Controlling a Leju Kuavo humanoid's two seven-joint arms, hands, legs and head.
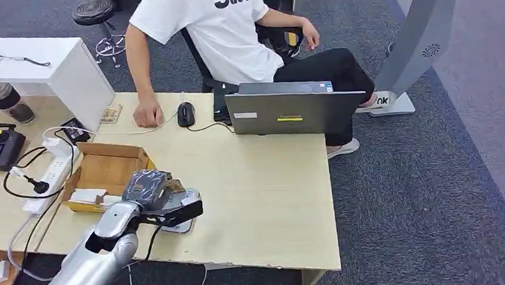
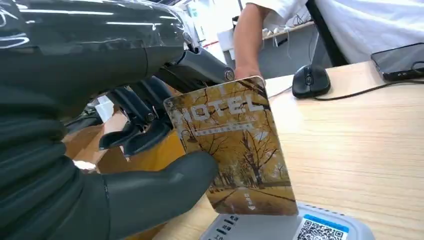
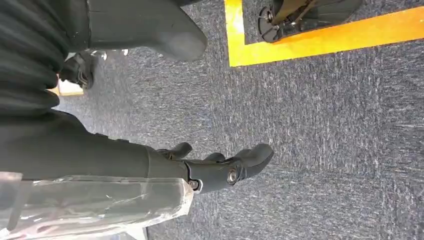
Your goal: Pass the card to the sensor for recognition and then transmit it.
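A: Starting nearest the robot, what was the left hand (image 2: 125, 145) doing?

B: Its dark fingers (image 2: 135, 127) and thick grey thumb were clamped on the yellow hotel key card printed with autumn trees (image 2: 235, 150). The card stood nearly upright, its lower edge just above the flat grey sensor pad with a blue QR sticker (image 2: 280, 231). I could not tell whether card and pad touched.

A: And from the head view?

B: The left hand (image 1: 149, 190) hung over the near left part of the pale wooden tabletop (image 1: 265, 194), directly above the sensor pad (image 1: 183, 211), which lay near the tabletop's front edge.

A: The right hand?

B: The right hand (image 3: 215, 167) hung over the grey carpet floor (image 3: 325, 125), its fingers slightly curled, apart and holding nothing. A yellow floor stripe (image 3: 320, 37) ran beyond it.

A: What lay further back?

B: Just behind the left hand sat 1 open brown cardboard box (image 1: 108, 169), and left of that a white power strip (image 1: 49, 176). Farther across the tabletop stood 1 open grey laptop (image 1: 294, 111), with 1 black computer mouse (image 1: 185, 113) beside it. A person in a white T-shirt (image 1: 218, 27) sat at the far edge, 1 hand (image 1: 147, 114) resting on the tabletop next to the mouse.
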